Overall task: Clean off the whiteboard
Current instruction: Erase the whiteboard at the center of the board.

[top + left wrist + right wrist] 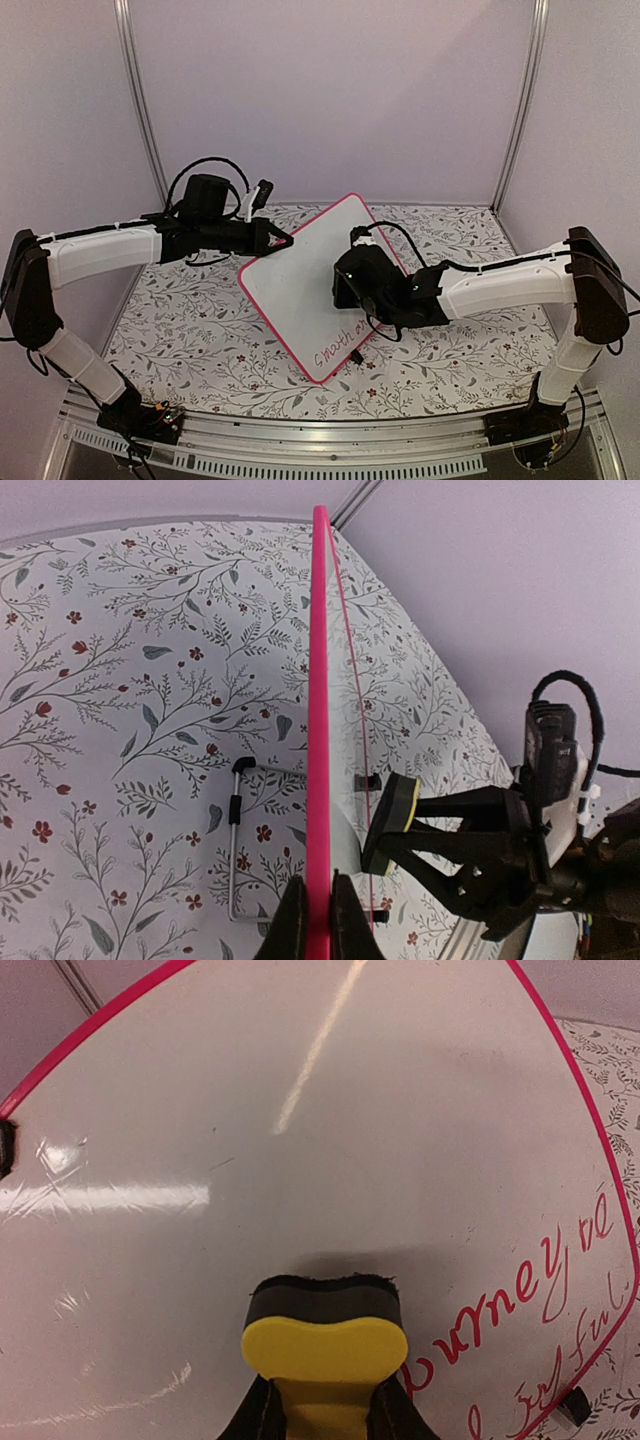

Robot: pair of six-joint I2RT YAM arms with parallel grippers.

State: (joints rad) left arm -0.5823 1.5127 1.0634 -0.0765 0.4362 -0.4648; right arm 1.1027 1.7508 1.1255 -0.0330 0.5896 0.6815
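Observation:
The whiteboard, white with a thin pink frame, stands tilted on the table, red handwriting along its lower right part. My left gripper is shut on its upper left edge; in the left wrist view the pink edge runs between my closed fingers. My right gripper is shut on the yellow block eraser, whose dark felt face is against the board's surface, left of the writing. The eraser also shows in the left wrist view.
The table has a floral cloth. The board's wire stand and black clip feet show behind it. Lilac walls and metal posts enclose the table.

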